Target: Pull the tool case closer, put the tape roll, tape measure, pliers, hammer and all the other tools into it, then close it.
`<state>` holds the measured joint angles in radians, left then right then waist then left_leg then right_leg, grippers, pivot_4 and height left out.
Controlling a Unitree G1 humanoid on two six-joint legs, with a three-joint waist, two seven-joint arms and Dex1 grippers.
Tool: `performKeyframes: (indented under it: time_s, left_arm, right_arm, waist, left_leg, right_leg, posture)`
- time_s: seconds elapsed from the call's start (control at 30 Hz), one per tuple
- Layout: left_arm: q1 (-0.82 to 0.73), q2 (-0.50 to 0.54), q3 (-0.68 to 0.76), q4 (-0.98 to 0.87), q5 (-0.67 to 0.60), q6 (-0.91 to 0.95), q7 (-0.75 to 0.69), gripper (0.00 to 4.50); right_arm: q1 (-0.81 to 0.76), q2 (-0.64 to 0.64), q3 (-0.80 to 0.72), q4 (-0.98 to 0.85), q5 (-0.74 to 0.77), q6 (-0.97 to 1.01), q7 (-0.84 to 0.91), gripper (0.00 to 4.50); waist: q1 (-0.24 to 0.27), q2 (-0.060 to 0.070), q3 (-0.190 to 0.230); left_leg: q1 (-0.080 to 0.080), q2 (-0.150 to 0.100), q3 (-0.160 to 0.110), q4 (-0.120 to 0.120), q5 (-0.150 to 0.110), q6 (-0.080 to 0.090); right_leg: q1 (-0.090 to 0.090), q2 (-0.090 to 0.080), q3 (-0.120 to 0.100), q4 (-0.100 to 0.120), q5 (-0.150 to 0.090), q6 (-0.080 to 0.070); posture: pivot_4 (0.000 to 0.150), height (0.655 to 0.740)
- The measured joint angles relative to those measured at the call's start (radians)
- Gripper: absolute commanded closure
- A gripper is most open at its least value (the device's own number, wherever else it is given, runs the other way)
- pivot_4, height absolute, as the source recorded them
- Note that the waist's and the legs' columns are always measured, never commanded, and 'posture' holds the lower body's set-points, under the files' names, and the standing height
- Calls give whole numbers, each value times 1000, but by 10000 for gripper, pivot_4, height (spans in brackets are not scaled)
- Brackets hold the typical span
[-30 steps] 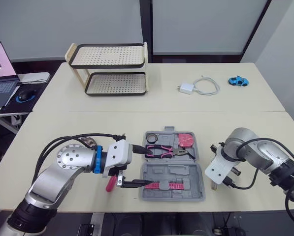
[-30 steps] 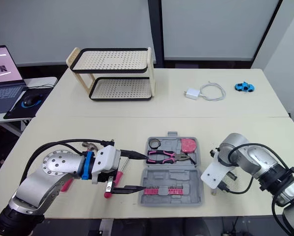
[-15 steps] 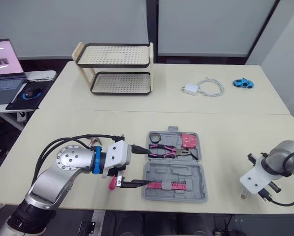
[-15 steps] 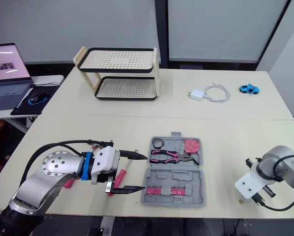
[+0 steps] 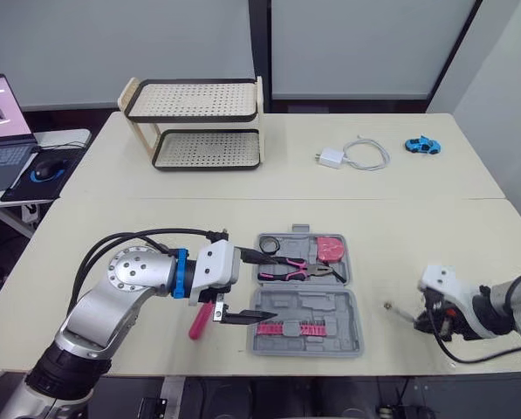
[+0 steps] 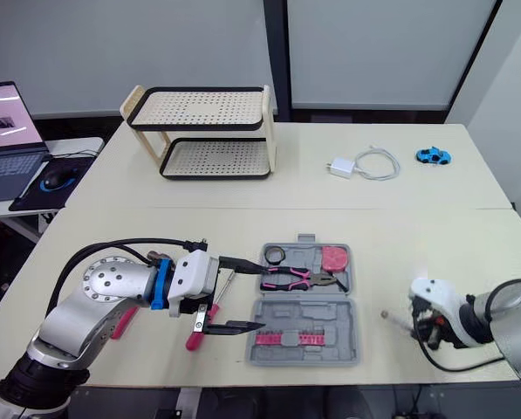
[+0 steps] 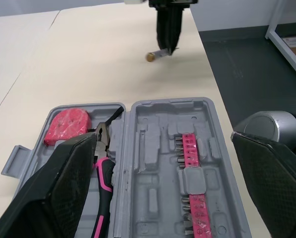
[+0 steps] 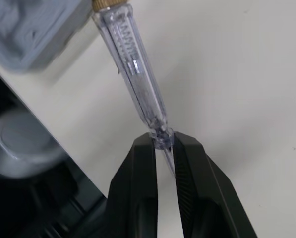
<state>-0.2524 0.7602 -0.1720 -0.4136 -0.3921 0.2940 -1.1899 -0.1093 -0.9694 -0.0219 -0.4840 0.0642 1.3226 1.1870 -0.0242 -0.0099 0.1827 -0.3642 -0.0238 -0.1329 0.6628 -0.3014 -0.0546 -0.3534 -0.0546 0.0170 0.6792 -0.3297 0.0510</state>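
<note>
Closed right fingers pinch tip of clear tester screwdriver, low over pale counter, right of open tool case. left fingers spread wide, empty, straddling case's left edge. Pliers, tape measure inside. Pink-handled screwdriver just left of case. Rack, charger, toy car on far counter.

Bare worktop right of the tool case gives me passing room, except the clear screwdriver pinched in the right tool. Left tool, fingers spread wide, blocks the case's left edge. Rack, charger, toy car sit far back, out of my way.
</note>
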Motion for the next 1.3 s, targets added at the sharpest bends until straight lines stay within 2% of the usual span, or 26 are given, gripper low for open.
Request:
performKeyframes:
  time_s: [0.07,0.17,0.4,0.83,0.87,0.9,1.17,1.3]
  left_arm:
    - [1,-1,0,0,0,-1,-1,0]
    - [2,-4,0,0,-1,-1,-3,0]
    - [2,-11,0,0,-1,-2,-19,0]
    - [4,-28,0,0,-2,-2,-22,0]
    - [4,-35,0,0,-2,-3,-22,0]
    - [4,-38,0,0,-2,-3,-22,0]
    - [4,-39,-1,0,0,-19,-24,0]
    - [2,-40,-1,14,1,-27,-27,0]
  right_arm:
    - [-57,60,-21,-27,37,171,-60,43119]
    - [-81,149,-38,-24,69,268,-163,43119]
    - [-100,297,-115,61,123,285,-413,43119]
    - [-101,387,-209,126,263,285,-734,43119]
    - [-101,396,-211,132,271,284,-757,35982]
    - [-99,402,-211,138,275,285,-773,33649]
    - [-83,375,-212,92,349,285,-824,4781]
    - [-40,283,-223,17,367,274,-795,4781]
  waist:
    - [0,0,0]
    - [-1,0,0]
    - [-1,0,0]
    - [-3,0,0]
    - [-3,0,0]
    - [-3,0,0]
    - [-3,0,0]
    - [-3,0,0]
  left_leg:
    - [-1,0,0,0,0,0]
    - [-1,0,0,-1,0,0]
    - [-1,0,0,-1,0,0]
    - [-1,0,0,-1,0,0]
    - [-1,0,0,-1,0,0]
    - [-1,-1,0,-1,0,0]
    - [-1,-1,0,-1,0,0]
    - [-1,-1,1,-1,0,0]
  right_leg:
    - [0,0,-1,0,0,0]
    - [-1,-1,0,0,0,0]
    - [-2,-1,0,0,0,0]
    - [-2,0,1,1,0,0]
    - [-2,0,1,1,0,0]
    - [-2,0,1,1,0,0]
    - [-2,0,1,1,0,0]
    - [-2,0,1,0,0,0]
  posture:
    - [1500,7400]
    - [1500,7400]
    - [1500,7400]
    - [1500,7400]
    - [1500,7400]
    - [1500,7400]
    - [1500,7400]
    - [1500,7400]
